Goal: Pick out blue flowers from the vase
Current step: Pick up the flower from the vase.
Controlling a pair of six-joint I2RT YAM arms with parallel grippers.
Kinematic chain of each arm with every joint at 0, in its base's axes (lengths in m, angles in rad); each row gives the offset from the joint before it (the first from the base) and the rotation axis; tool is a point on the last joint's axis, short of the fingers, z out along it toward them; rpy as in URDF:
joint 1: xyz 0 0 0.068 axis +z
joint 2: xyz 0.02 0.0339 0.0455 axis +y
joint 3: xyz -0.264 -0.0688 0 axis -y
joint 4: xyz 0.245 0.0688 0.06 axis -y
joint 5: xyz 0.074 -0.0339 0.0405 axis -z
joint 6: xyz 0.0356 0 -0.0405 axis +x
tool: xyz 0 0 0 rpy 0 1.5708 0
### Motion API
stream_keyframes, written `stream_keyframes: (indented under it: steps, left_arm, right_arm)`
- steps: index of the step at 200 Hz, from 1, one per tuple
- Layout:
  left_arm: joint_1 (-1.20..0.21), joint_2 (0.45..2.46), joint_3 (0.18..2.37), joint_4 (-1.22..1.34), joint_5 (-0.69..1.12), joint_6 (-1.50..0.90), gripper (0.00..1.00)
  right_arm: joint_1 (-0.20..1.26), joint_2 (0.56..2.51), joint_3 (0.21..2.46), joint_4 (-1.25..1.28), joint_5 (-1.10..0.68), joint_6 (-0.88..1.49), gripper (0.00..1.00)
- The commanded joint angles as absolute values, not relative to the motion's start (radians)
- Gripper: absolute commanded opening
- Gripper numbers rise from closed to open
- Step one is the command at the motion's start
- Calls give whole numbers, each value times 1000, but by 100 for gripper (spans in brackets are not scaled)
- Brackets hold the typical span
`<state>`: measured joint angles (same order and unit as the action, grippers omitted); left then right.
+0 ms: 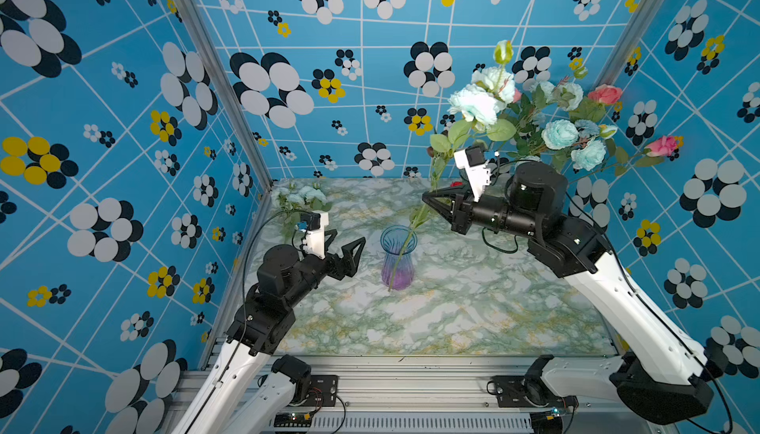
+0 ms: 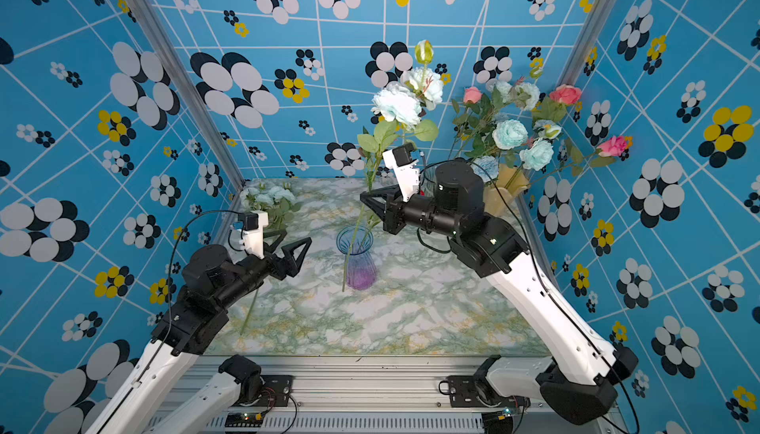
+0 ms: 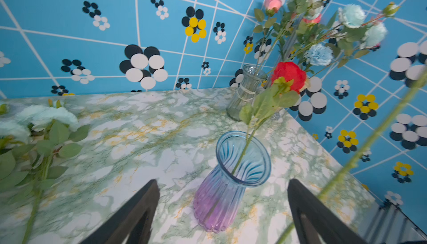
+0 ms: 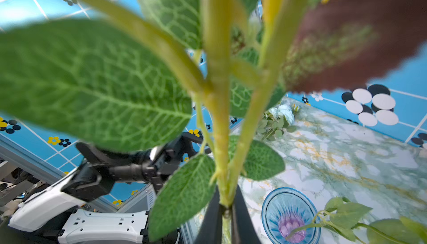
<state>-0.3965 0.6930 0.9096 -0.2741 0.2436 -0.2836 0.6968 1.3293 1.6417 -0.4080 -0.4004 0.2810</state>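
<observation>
Stem of the blue flowers (image 1: 473, 104) sits clenched in the right gripper (image 1: 426, 197), with the blooms raised high above the vase (image 1: 398, 263). The lower stem hangs outside the vase, near it. Left gripper (image 1: 348, 238) is released, jaws spread with nothing between them, just beside the vase. A red rose (image 3: 288, 75) stands in the vase. A second blue spray (image 1: 299, 197) lies on the table (image 1: 452, 321) at the far left corner. More blue blooms (image 1: 559, 134) stand with pink roses (image 1: 604, 94) at the far right.
</observation>
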Motion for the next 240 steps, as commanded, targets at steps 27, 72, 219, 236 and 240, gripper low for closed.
stream_keyframes:
  steps: [27,72,219,236,240]
  left_arm:
    - [-388,815,1090,-496,560,-256,81]
    - [-387,895,1143,-453,674,-289,75]
    - [-380,1093,1362,-599,706,-231,44]
    - [-380,1103,1364,-615,708,-224,39]
    - [-380,1104,1362,-615,706,-223,38]
  right_arm:
    - [697,1488,1737,-403,-536,307,0]
    - [718,1607,1890,-519,-606,267,0]
    - [791,1669,1975,-665,-577,165,0]
    - [796,1671,1979,-669,-568,160,0]
    - [798,1670,1979,-668,-565,159,0]
